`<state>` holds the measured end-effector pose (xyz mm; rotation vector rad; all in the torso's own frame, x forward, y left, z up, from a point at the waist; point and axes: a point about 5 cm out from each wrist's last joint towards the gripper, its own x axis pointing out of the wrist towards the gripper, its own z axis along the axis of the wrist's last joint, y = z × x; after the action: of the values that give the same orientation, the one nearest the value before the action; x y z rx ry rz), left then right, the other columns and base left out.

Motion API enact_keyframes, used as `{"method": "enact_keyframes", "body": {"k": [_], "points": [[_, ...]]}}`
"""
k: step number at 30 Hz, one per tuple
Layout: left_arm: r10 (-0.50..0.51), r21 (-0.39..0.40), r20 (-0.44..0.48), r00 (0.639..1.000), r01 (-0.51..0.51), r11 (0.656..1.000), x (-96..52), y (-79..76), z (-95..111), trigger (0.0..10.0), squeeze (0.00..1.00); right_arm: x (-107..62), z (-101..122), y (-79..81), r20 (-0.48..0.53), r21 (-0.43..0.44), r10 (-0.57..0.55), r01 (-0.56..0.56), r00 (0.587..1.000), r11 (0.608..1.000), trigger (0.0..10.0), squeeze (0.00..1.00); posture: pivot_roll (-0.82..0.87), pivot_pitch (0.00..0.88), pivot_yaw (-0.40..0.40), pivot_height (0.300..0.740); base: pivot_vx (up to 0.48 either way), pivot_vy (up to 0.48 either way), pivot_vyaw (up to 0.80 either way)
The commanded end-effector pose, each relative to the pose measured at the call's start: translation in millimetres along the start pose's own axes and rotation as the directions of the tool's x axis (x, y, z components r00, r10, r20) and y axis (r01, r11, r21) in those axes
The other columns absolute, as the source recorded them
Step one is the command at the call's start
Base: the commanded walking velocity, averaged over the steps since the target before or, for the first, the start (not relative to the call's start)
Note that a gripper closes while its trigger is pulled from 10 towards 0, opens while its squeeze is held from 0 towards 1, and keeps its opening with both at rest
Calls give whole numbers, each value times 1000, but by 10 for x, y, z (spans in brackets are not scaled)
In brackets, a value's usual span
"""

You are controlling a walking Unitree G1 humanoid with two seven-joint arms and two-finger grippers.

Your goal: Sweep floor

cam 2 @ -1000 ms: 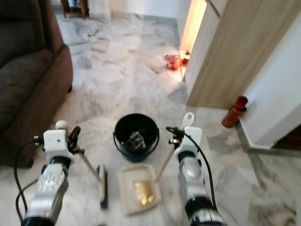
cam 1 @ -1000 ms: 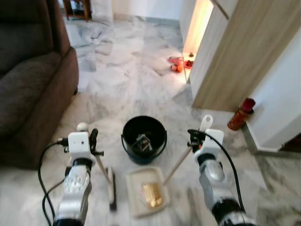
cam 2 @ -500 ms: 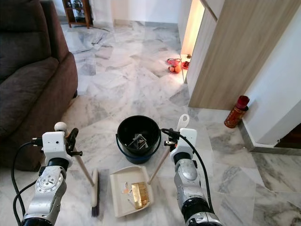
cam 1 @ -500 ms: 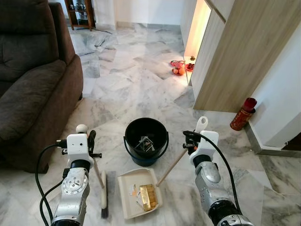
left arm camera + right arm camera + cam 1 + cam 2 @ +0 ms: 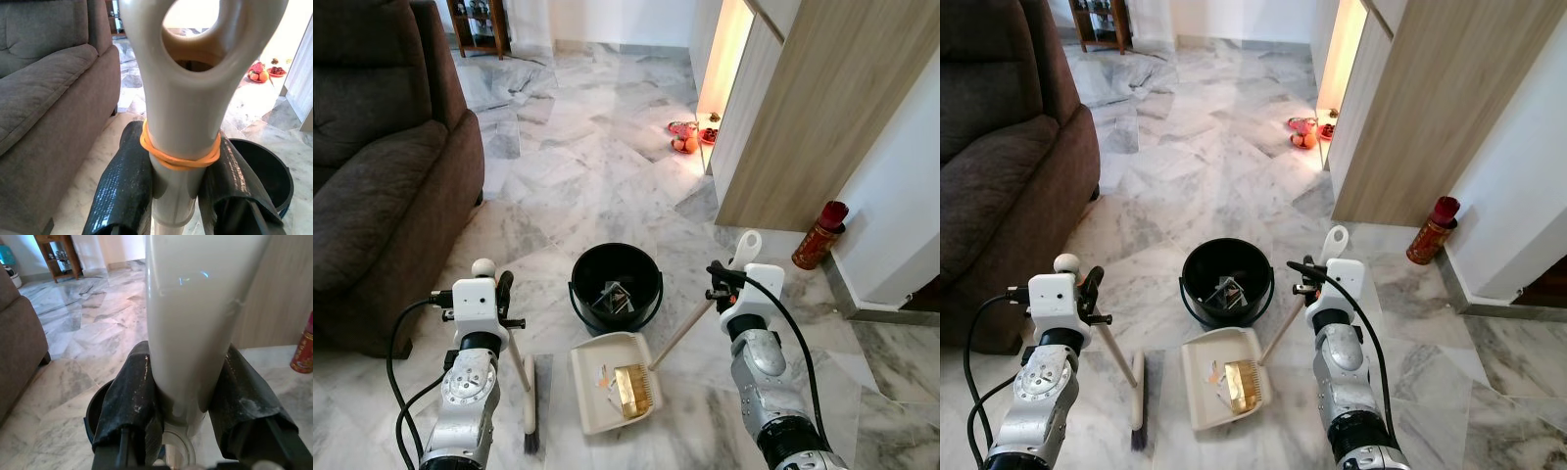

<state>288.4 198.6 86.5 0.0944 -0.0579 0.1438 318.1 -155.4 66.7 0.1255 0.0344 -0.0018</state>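
Marble floor [image 5: 587,166] holds a black bucket [image 5: 616,290] just behind a cream dustpan [image 5: 615,382] carrying debris. Left gripper [image 5: 181,181] clamps the broom handle [image 5: 183,112]; right gripper [image 5: 188,401] clamps the dustpan handle [image 5: 195,313].

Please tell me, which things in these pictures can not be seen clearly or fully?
- Contents of the black bucket: left eye view, crumpled bits in shadow, too small to identify.
- Yellow item in the dustpan: too small to name.
- Broom head: seen edge-on, bristles unclear.
- Brown sofa: cut off by the left edge.
- Red items by the lit opening: too small.
- Right wrist view: dustpan handle hides the floor behind.
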Motion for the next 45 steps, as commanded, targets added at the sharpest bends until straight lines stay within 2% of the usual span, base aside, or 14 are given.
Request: {"method": "enact_keyframes", "body": {"k": [1,7,13,18,21,26,37,45], "points": [[-10,10,25,1000,9,1000,21,6,55,10000,0,11,144,-23,65,2,4,-4,998,1000,10000,0,73,69,-44,740,0,0,0],[-12,12,24,1000,12,1000,27,10,57,10000,0,-105,227,-113,79,-27,-4,6,997,1000,10000,0,71,70,-40,740,0,0,0],[-16,13,25,1000,16,1000,35,9,62,10000,0,-196,332,-104,78,-52,6,-1,997,999,10000,0,73,71,-38,740,0,0,0],[-16,14,23,1000,16,1000,37,17,58,10000,0,-243,446,-54,71,-86,48,-42,996,995,10000,0,68,73,-34,740,0,0,0],[-22,13,22,1000,22,1000,35,5,53,10000,0,-315,479,12,32,-93,85,-82,996,992,10000,0,65,74,-33,740,0,0,0],[-23,12,21,1000,23,1000,34,9,50,10000,0,-427,598,87,37,-101,119,-114,992,988,10000,0,65,74,-31,740,0,0,0],[-32,10,20,999,32,999,42,-3,47,10000,0,-632,886,104,69,-92,70,-64,995,994,10000,0,59,71,-27,740,0,0,0],[-35,12,18,999,35,999,51,5,40,10000,0,-761,1090,191,84,-104,92,-83,992,991,10000,0,52,65,-23,740,0,0,0]]}}
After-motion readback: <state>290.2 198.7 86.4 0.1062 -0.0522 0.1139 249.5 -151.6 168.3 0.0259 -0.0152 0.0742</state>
